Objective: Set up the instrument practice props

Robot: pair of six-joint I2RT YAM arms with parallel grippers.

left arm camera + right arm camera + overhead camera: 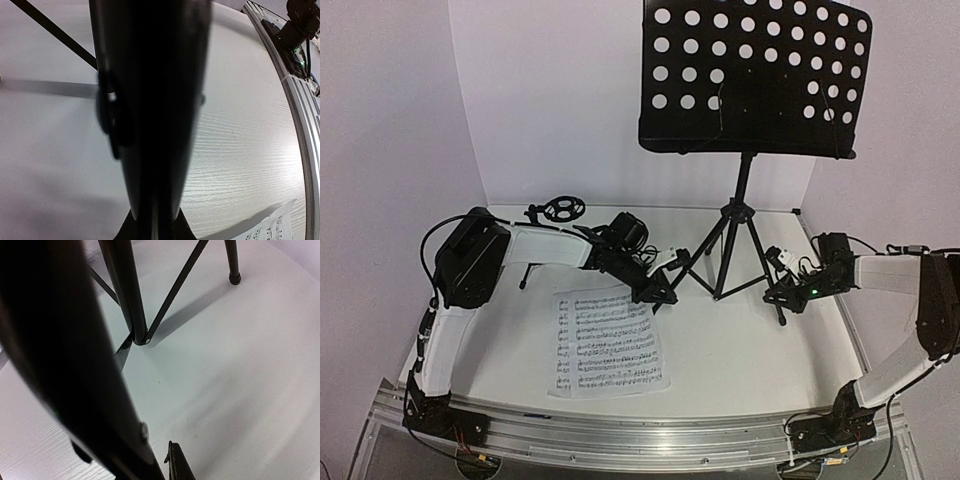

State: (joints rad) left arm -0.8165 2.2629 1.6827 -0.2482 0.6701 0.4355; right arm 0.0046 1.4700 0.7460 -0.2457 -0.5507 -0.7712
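Now the tall black tripod music stand with perforated tray stands upright toward the back of the white desk. The left claw is clenched on its left leg and the right claw on its right leg.
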